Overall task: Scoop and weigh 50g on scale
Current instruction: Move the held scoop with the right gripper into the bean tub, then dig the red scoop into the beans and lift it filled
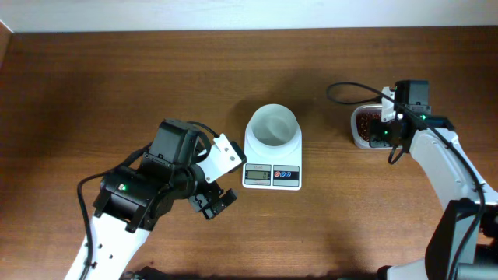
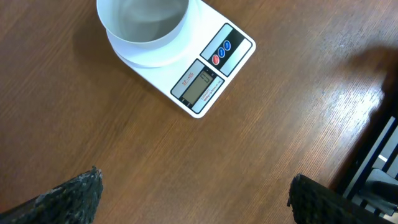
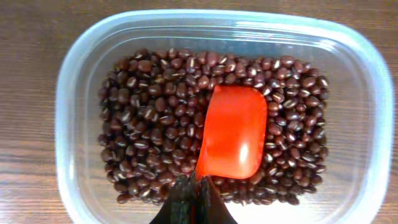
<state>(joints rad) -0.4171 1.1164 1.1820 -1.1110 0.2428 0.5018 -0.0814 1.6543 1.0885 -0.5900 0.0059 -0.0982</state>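
The white scale (image 1: 272, 175) stands mid-table with its round white bowl (image 1: 272, 126) empty; in the left wrist view the scale (image 2: 202, 81) and bowl (image 2: 143, 22) lie ahead. My left gripper (image 1: 214, 202) hovers left of the scale, open over bare wood (image 2: 194, 182). At the right, dark red-brown beans (image 3: 149, 118) fill a clear tub (image 3: 68, 124). My right gripper (image 3: 194, 190) is shut on the handle of a red scoop (image 3: 233, 134). The scoop rests on the beans with no beans in it. From overhead, the right gripper (image 1: 381, 120) hangs over the tub (image 1: 359, 128).
The table is brown wood, with a white wall edge along the far side (image 1: 233, 15). Black cables (image 1: 350, 87) loop beside the right arm. A black slotted frame shows at the right edge of the left wrist view (image 2: 379, 155).
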